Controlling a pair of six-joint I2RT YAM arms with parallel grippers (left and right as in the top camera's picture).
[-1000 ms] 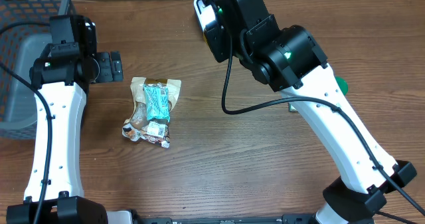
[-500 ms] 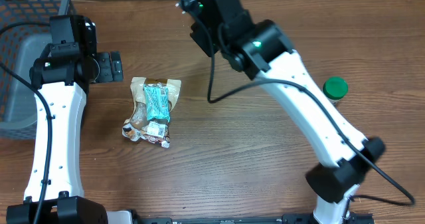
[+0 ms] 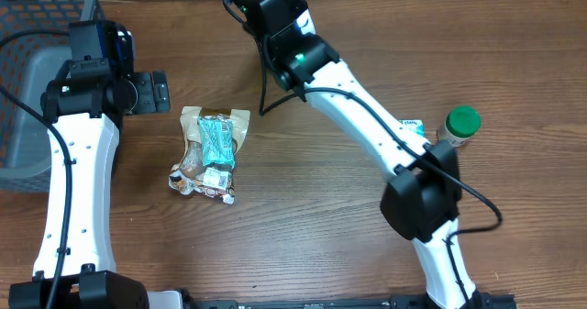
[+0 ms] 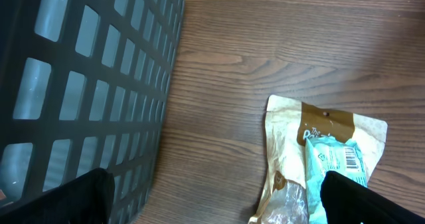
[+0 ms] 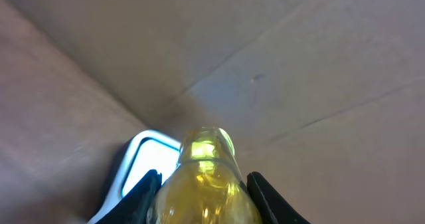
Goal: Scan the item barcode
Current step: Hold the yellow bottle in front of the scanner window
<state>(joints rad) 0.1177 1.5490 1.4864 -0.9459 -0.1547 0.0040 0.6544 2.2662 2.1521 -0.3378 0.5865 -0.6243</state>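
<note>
Two claws, one busy: right claw [image 5: 202,194] partly closed round yellow bottle [image 5: 206,154], top centre of overhead frame, neck toward white-rimmed device [image 5: 139,161], probably scanner. Left claw [image 4: 212,201] wide open, empty. Pickup done, I judge; scan itself left, barcode not visible.

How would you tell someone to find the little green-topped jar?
Look at the wooden table, then its right side, just beyond the white right arm. A small jar stands there beside a white packet. Its bright green lid sets it apart from everything nearby.
</note>
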